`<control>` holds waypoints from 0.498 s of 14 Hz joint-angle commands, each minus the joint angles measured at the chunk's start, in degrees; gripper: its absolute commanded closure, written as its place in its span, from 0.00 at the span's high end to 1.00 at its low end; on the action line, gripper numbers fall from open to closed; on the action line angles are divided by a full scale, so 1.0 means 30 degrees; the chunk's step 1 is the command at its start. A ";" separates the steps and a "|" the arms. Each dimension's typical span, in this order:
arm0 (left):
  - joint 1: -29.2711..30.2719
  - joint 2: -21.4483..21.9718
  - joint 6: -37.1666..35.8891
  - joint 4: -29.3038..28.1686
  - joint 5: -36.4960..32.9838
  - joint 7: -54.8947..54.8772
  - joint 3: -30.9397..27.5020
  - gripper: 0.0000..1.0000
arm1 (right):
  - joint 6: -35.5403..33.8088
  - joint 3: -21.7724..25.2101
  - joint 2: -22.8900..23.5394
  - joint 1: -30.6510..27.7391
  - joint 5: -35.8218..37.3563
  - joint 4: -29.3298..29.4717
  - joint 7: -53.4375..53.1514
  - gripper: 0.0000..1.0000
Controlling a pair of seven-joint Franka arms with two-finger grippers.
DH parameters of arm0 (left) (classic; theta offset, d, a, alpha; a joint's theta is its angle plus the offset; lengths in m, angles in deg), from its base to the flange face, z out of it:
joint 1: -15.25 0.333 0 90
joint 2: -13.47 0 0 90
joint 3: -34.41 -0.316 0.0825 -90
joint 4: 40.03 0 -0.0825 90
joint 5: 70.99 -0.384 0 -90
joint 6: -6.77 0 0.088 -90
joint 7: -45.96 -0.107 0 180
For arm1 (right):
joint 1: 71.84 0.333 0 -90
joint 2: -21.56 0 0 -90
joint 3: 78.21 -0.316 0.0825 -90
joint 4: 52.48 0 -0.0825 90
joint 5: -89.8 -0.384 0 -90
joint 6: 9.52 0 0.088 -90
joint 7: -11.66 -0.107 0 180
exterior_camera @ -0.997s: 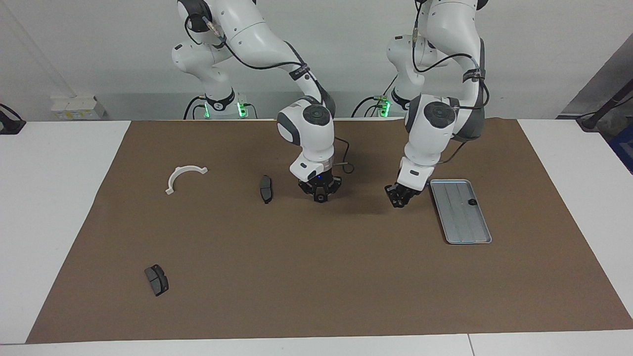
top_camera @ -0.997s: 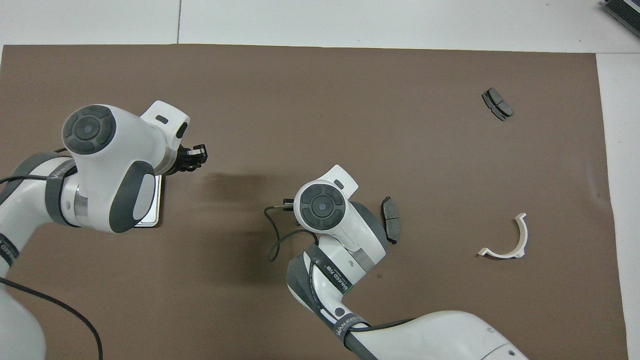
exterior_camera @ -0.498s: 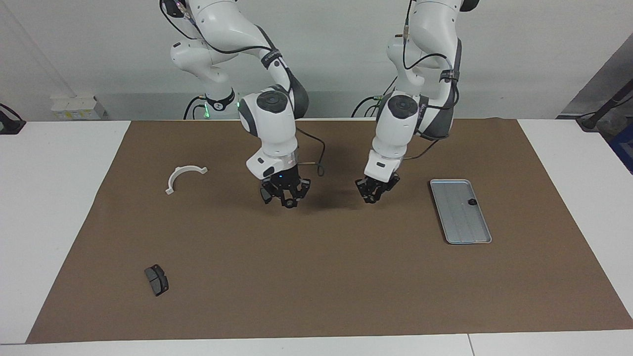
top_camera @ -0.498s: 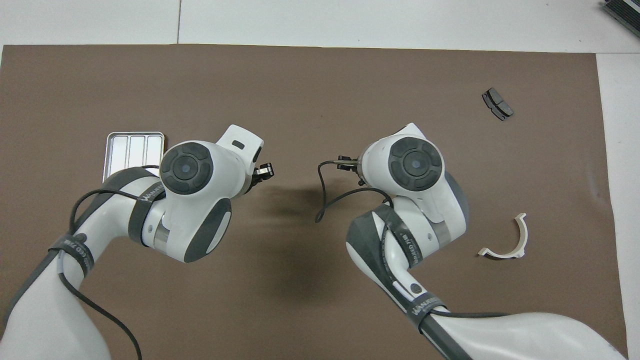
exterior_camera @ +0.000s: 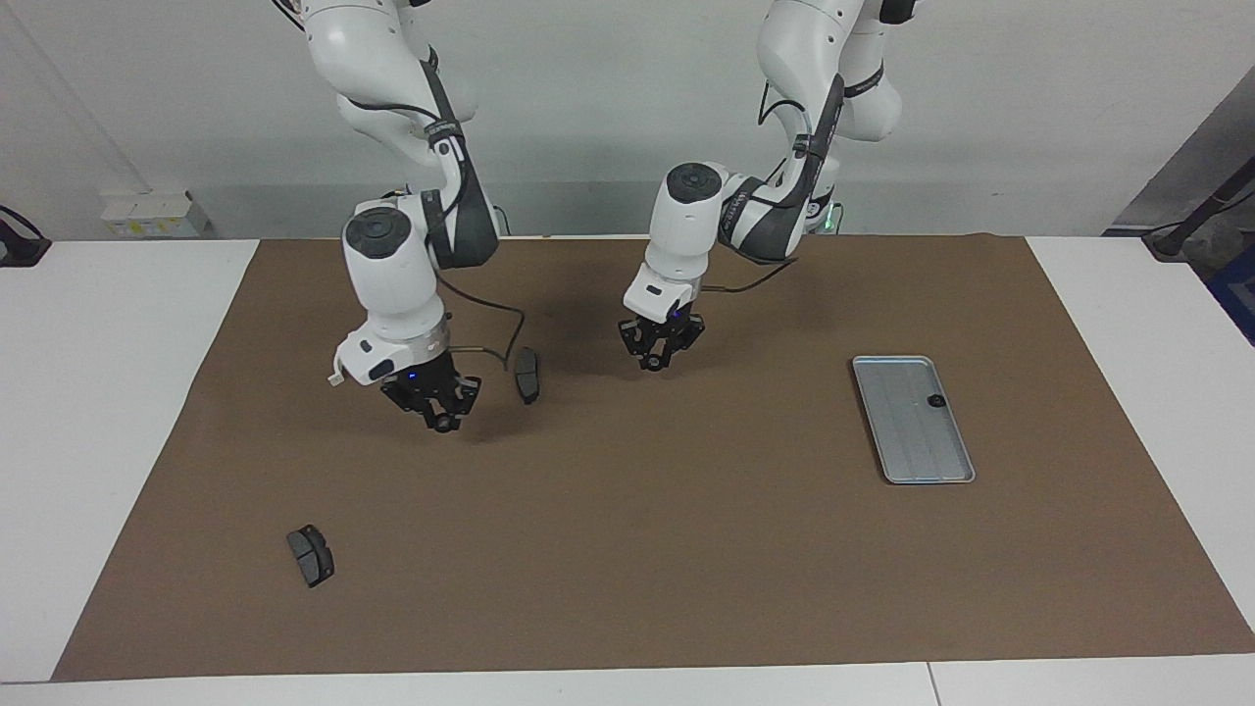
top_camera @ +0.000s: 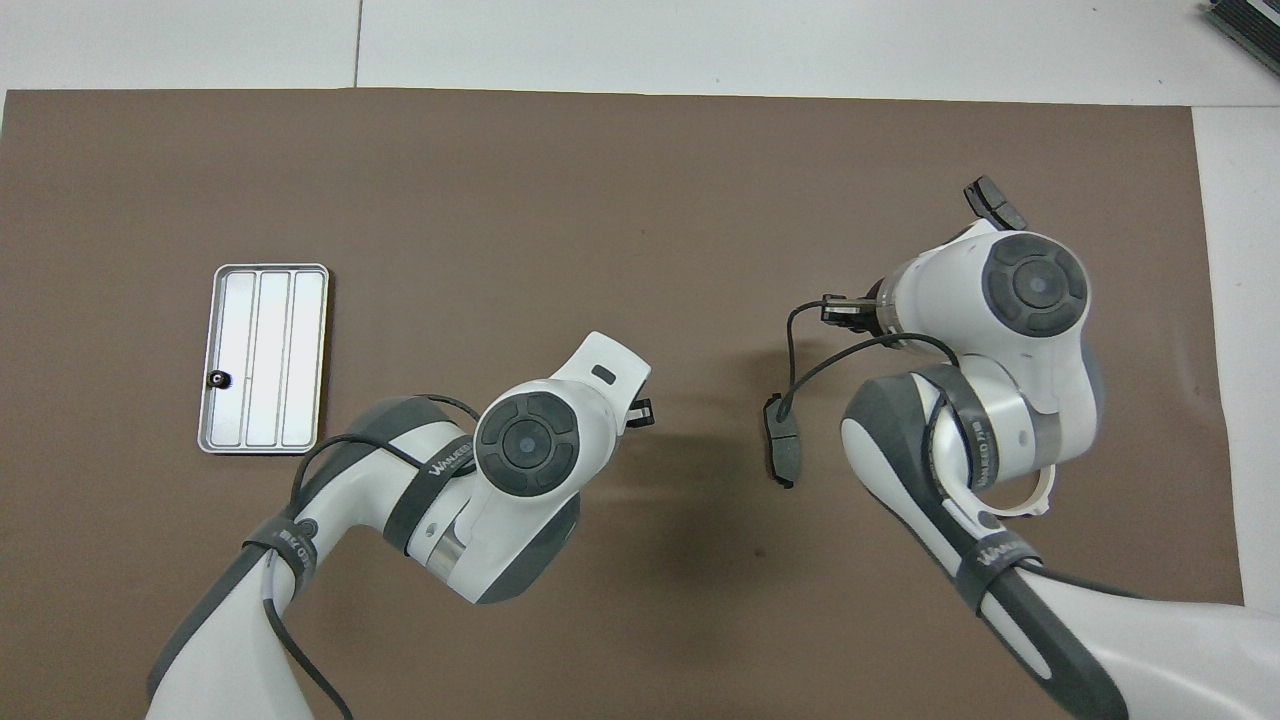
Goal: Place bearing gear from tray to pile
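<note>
Two white robot arms reach over a surface (exterior_camera: 127, 412) covered by a brown mat (exterior_camera: 686, 549). A silver-grey tray (exterior_camera: 912, 451) lies flat on the mat at the left arm's end and serves as the reference point here. The left end effector (exterior_camera: 655, 361) hangs over bare mat, away from the tray toward the right arm's end. The right end effector (exterior_camera: 443, 420) hangs over the mat well apart from the tray, further toward that same end. Whether either end effector is open or closed cannot be made out. A white curved bracket (top_camera: 1043, 497), mostly hidden under the right arm, lies well apart from the tray. One dark brake pad (exterior_camera: 527, 374) lies between the two end effectors, and a second brake pad (exterior_camera: 310, 555) lies farther from the robots than the tray. A small dark bearing gear (exterior_camera: 935, 400) sits in the tray, close to the rim at the left arm's end.
</note>
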 commanded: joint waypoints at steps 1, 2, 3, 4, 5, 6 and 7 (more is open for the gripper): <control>-0.0330 0.0092 0.0331 -0.0107 -0.0269 0.0285 -0.0320 0.97 | 0.0389 -0.0315 -0.0693 -0.1972 -0.0139 -0.1177 0.2622 0.05; -0.0272 0.0063 0.0389 -0.0020 -0.0241 0.0285 -0.0349 1.00 | 0.0448 -0.0315 -0.0636 -0.2588 -0.0139 -0.1325 0.3413 0.05; -0.0039 0.0063 0.0216 0.0126 -0.0240 0.0285 -0.0379 1.00 | 0.0478 -0.0315 -0.0577 -0.3087 -0.0168 -0.1355 0.4059 0.05; 0.0253 0.0092 0.0040 0.0505 -0.0240 0.0256 -0.0466 1.00 | 0.0478 -0.0315 -0.0518 -0.3556 -0.0314 -0.1385 0.4646 0.06; 0.1648 0.0063 -0.0107 0.0827 -0.0269 0.0081 -0.0438 1.00 | 0.0478 -0.0315 -0.0431 -0.4025 -0.0692 -0.1443 0.5435 0.06; 0.2851 0.0121 -0.0282 0.1179 -0.0270 -0.0124 -0.0438 1.00 | 0.0565 -0.0315 -0.0198 -0.4581 -0.1073 -0.1444 0.6342 0.06; 0.3879 0.0150 -0.0748 0.1501 -0.0270 -0.0474 -0.0438 1.00 | 0.0943 -0.0315 0.0094 -0.5021 -0.1541 -0.1444 0.7047 0.06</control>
